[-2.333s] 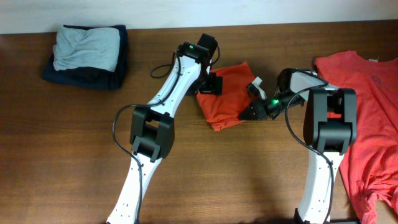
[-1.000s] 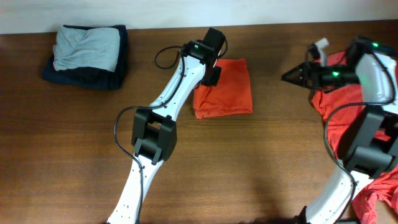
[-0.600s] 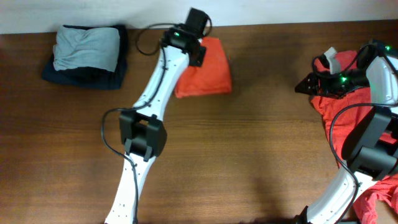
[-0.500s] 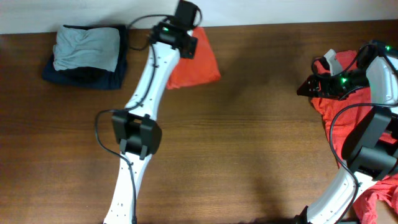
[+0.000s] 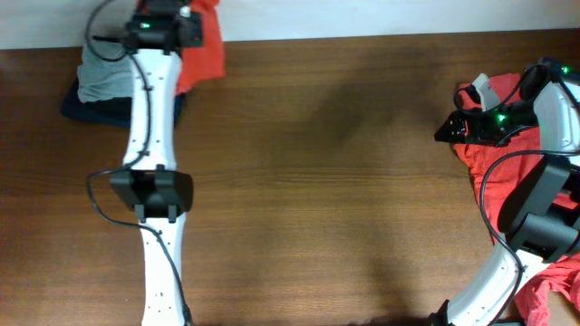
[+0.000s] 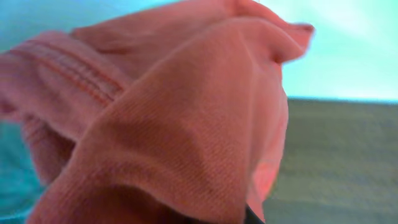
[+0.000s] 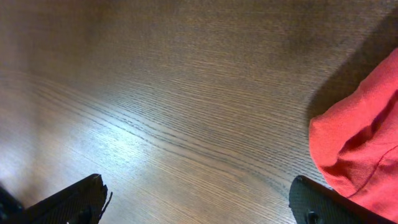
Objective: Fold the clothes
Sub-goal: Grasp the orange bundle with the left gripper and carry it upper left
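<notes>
A folded orange-red shirt (image 5: 205, 50) hangs lifted at the far left back, just right of a stack of folded clothes. My left gripper (image 5: 188, 27) is shut on it. In the left wrist view the shirt's fabric (image 6: 186, 124) covers the left and middle of the frame and hides the fingers. A second orange-red shirt (image 5: 473, 154) lies crumpled and unfolded at the right edge of the table. My right gripper (image 5: 448, 129) hovers at that shirt's left border. It stands wide open (image 7: 199, 208) over bare wood, with the shirt's edge (image 7: 360, 149) beside its right finger (image 7: 329, 205).
A stack of folded clothes, grey on dark navy (image 5: 113, 86), sits at the back left under my left arm. The wooden table (image 5: 317, 181) stretches between the two arms. A pale wall runs along the back edge.
My left arm has swung the folded shirt from the table's middle to the far left and lifted it beside the stack. The right gripper has settled at the unfolded shirt's edge.
</notes>
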Tool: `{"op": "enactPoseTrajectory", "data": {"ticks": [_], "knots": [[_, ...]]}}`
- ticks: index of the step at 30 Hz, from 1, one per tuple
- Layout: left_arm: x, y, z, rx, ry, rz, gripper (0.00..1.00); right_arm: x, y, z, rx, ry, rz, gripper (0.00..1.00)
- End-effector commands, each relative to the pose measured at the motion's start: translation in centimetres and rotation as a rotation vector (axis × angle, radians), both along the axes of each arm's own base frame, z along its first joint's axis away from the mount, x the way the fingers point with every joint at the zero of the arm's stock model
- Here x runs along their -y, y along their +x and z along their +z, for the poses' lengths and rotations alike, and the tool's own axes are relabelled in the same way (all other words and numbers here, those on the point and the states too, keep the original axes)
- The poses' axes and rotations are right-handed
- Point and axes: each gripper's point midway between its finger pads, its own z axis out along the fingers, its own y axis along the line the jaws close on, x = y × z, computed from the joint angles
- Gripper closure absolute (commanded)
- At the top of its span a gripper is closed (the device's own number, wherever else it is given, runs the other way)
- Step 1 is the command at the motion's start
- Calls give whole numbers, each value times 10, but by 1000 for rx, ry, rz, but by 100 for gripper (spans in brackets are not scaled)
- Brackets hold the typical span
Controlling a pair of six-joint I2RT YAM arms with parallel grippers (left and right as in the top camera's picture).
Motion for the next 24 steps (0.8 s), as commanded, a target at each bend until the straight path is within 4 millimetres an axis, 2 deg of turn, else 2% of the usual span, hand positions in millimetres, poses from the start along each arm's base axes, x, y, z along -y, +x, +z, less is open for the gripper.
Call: {"op": "enactPoseTrajectory", "data": {"ticks": [1, 3, 4, 7, 12, 18, 24], "knots": [[-39, -3, 65, 157, -106, 72, 99, 2, -2, -2, -6, -7, 1, 2], [-62, -5, 65, 167, -148, 135, 99, 2, -2, -2, -6, -7, 1, 2], [-84, -8, 63, 168, -180, 200, 99, 2, -2, -2, -6, -7, 1, 2], [-123, -17, 60, 169, -224, 308, 100, 2, -2, -2, -7, -7, 1, 2], [-177, -42, 44, 133, -334, 511, 99, 2, -2, -2, -6, -7, 1, 2], [-199, -58, 29, 96, -422, 623, 99, 2, -2, -2, -6, -7, 1, 2], [-189, -56, -5, 0, -480, 604, 99, 2, -2, -2, -6, -7, 1, 2]]}}
